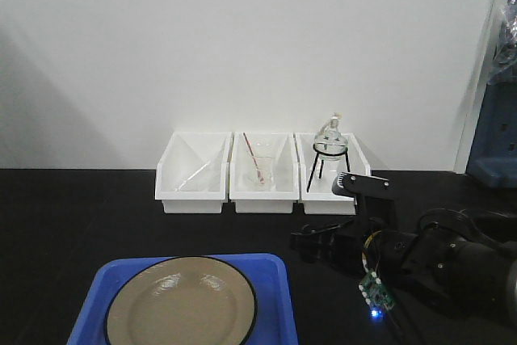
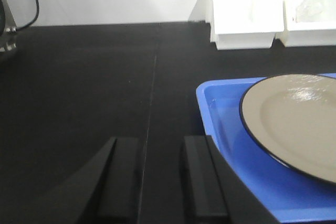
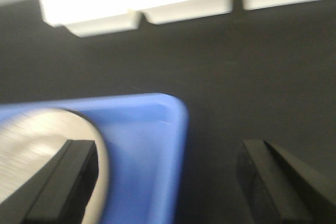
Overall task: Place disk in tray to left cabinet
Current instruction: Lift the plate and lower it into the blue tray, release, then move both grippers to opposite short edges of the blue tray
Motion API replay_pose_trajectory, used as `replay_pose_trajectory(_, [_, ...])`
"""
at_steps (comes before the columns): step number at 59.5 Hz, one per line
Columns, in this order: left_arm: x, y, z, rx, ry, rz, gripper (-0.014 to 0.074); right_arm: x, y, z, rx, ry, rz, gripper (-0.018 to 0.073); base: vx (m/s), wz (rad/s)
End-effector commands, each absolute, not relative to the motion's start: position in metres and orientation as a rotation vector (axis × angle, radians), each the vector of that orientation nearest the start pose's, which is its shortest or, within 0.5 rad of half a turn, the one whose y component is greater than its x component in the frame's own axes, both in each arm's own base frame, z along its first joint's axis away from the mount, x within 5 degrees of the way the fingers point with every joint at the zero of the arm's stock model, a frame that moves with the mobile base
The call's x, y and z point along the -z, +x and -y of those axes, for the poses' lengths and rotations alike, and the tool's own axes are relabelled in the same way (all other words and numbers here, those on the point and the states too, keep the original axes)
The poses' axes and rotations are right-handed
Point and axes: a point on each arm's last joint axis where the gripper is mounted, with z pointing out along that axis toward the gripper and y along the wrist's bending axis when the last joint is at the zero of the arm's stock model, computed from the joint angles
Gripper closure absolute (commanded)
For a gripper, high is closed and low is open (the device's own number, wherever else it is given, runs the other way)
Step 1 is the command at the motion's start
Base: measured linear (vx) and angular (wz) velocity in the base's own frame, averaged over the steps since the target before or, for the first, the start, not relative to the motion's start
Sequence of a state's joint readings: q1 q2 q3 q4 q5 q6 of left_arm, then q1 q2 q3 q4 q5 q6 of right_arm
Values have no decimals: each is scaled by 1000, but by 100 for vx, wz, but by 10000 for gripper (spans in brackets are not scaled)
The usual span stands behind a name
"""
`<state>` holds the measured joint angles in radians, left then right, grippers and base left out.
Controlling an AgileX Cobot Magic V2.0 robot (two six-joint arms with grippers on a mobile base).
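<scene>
The left gripper (image 2: 160, 182) sits just left of the blue tray (image 1: 275, 280), fingers a little apart, empty. The disk (image 1: 182, 300) lies flat in the tray, tan side up. The tray's long side runs left to right. The right gripper (image 3: 168, 182) is spread wide at its right edge

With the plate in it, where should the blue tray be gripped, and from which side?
On the tray, the raised rim at left and right ends, approached from both sides. The disk covers most of the floor, leaving its sides and corners bare; a level two-sided hold should keep it from sliding.
</scene>
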<state>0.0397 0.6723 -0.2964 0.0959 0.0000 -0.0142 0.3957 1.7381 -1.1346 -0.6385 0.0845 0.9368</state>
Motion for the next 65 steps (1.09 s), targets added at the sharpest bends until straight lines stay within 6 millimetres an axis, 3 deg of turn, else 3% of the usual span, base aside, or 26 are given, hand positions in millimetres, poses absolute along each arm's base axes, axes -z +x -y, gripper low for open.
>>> replay_pose_trajectory(1, [-282,151,-6,-86,36,-1799,251,-272,355,-139,-241,-134,-2120,-20,0,0])
replay_pose_trajectory(11, [-303,183,-9,-94,26,-1935,251,-264,353,-134,-225,-19,-2211,-4,0,0])
replay_pose_trajectory(22, [-316,212,-10,-95,22,-1985,251,-267,354,-139,-323,4,-2169,-4,0,0])
replay_pose_trajectory(32, [-317,222,-11,-93,21,-2000,251,-269,354,-139,-320,-13,-2162,-1,0,0])
replay_pose_trajectory(38, [-314,224,-11,-93,21,-2014,251,-265,349,-132,-208,35,-2308,22,0,0])
replay_pose_trajectory(43, [-312,227,-11,-91,20,-2021,251,-266,348,-131,-123,-88,-2439,51,0,0])
replay_pose_trajectory(47, [-311,229,-11,-85,16,-2015,251,-266,352,-135,-150,-201,-2526,68,0,0])
replay_pose_trajectory(54, [-309,233,-11,-71,4,-2010,251,-269,365,-146,-373,-353,-2607,80,0,0])
replay_pose_trajectory(60, [-306,236,-11,-70,3,-2020,251,-270,381,-149,-511,-327,-2595,80,0,0])
replay_pose_trajectory(61, [-301,241,-10,-56,-3,-2044,251,-272,392,-147,-536,-274,-2552,80,0,0])
replay_pose_trajectory(65, [-297,247,-6,-23,-20,-2072,251,-272,400,-148,-529,-257,-2511,80,0,0])
